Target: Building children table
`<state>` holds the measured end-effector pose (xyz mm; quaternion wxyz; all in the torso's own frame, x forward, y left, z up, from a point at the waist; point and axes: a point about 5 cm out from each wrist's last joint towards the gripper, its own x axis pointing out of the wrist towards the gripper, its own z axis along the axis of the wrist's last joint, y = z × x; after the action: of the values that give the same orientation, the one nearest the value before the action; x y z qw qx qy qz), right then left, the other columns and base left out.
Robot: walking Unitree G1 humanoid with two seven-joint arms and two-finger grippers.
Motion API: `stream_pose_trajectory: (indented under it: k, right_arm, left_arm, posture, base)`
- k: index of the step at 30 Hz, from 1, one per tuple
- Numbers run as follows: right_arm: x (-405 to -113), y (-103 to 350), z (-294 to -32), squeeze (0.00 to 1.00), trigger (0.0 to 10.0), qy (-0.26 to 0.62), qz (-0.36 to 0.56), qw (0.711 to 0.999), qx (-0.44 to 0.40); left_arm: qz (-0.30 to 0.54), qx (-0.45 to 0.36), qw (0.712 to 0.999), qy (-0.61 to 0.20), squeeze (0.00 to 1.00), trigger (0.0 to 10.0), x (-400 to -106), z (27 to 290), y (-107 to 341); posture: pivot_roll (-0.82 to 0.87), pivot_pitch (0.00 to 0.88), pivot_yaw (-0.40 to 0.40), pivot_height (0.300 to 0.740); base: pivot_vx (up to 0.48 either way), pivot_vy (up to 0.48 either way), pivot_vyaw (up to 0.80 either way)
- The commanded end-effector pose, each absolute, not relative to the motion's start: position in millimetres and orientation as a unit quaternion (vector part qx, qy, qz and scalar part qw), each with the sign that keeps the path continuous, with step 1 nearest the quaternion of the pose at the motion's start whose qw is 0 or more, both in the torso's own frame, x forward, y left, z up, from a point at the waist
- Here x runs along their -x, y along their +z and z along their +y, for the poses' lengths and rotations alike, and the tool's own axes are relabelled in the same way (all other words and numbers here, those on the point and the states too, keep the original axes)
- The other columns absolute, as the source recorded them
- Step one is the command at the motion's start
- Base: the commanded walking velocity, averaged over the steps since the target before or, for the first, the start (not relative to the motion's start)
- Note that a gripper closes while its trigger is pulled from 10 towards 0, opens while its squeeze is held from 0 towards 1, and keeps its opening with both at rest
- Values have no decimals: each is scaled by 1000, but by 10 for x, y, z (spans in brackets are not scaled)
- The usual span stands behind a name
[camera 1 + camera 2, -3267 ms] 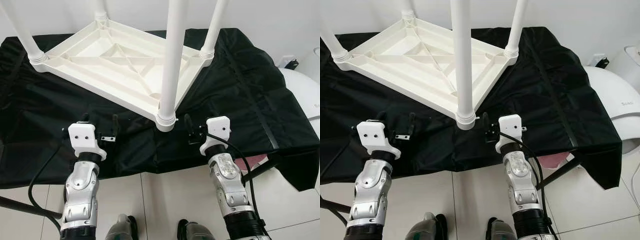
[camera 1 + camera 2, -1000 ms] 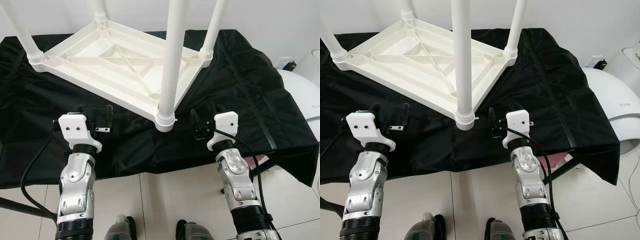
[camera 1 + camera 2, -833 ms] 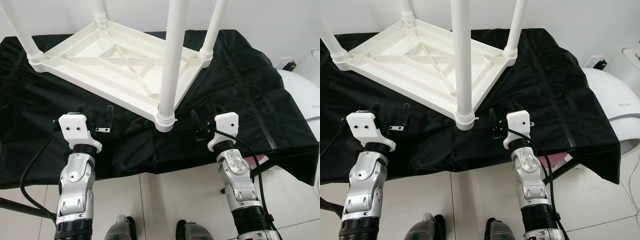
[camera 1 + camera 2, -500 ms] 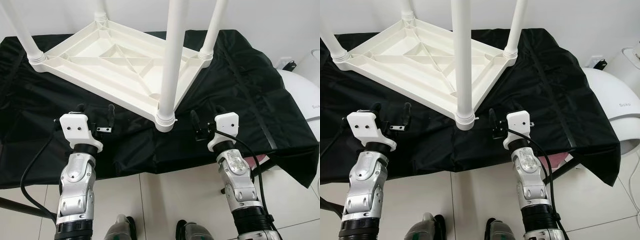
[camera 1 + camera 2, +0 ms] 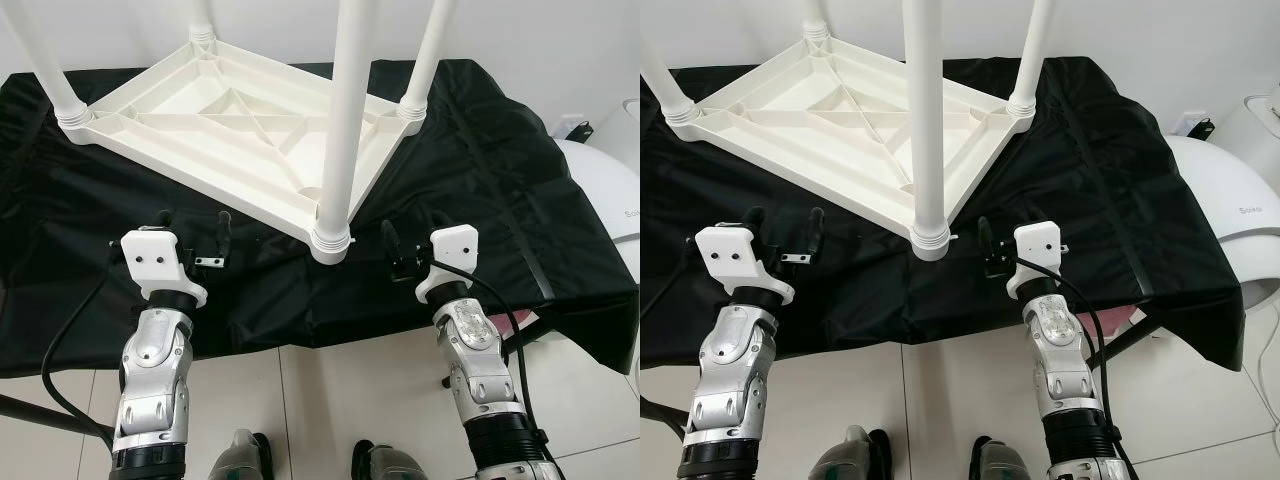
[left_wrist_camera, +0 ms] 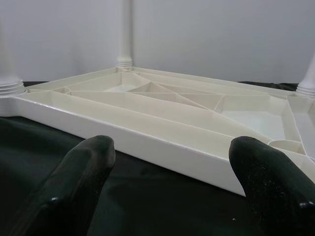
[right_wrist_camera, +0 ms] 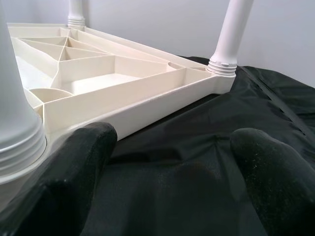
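Note:
A white plastic children's table (image 5: 230,120) lies upside down on a black cloth (image 5: 480,180), its ribbed underside facing up. Its round legs stand upright, the nearest leg (image 5: 340,120) rising from the front corner socket (image 5: 331,240). My left gripper (image 5: 193,225) hovers open just short of the table's long front edge (image 6: 147,142), left of that corner. To the corner's right, my right gripper (image 5: 412,235) is open too, facing the short edge (image 7: 147,103) and the far-right leg (image 7: 231,34). Nothing is between either pair of fingers.
The black cloth drapes over a low support and hangs off its front and right edges. A white rounded appliance (image 5: 605,190) stands at the right. A black cable (image 5: 60,350) loops by my left arm above the tiled floor (image 5: 300,400).
Since the earliest frames both grippers have moved a little forward toward the table and slightly apart. Over the last second they have barely shifted. Both stay open.

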<state>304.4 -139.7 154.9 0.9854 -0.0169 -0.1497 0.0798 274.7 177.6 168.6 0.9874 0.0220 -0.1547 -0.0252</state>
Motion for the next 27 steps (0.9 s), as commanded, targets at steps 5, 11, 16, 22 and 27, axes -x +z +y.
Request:
stream_pose_trajectory:
  k: [5, 11, 16, 22, 27]
  right_arm:
    - [-3141, 1621, -1408, 0, 10000, 75, -165, 983, 16]
    - [-3184, 1650, -1395, 0, 10000, 73, -172, 982, 13]
    - [-3197, 1651, -1371, 0, 10000, 75, -173, 982, 12]
    - [-3199, 1636, -1369, 0, 10000, 78, -174, 982, 12]
    - [-3171, 1613, -1383, 0, 10000, 79, -172, 982, 15]
  left_arm:
    - [-164, -17, 986, 1, 0, 10000, -2815, 1798, 1711]
    - [-169, -21, 985, 3, 0, 10000, -2860, 1828, 1741]
    - [-172, -23, 985, 9, 0, 10000, -2872, 1850, 1756]
    - [-173, -21, 985, 4, 0, 10000, -2838, 1828, 1740]
    - [-162, -27, 986, -2, 0, 10000, -2763, 1806, 1684]
  posture:
    - [-47, 78, -26, 740]
    - [-44, 56, -20, 740]
    - [-41, 50, -18, 740]
    - [-41, 51, -18, 740]
    - [-42, 56, -17, 740]
  base:
    - [0, 0, 0]
    - [0, 0, 0]
    - [0, 0, 0]
    - [0, 0, 0]
    - [0, 0, 0]
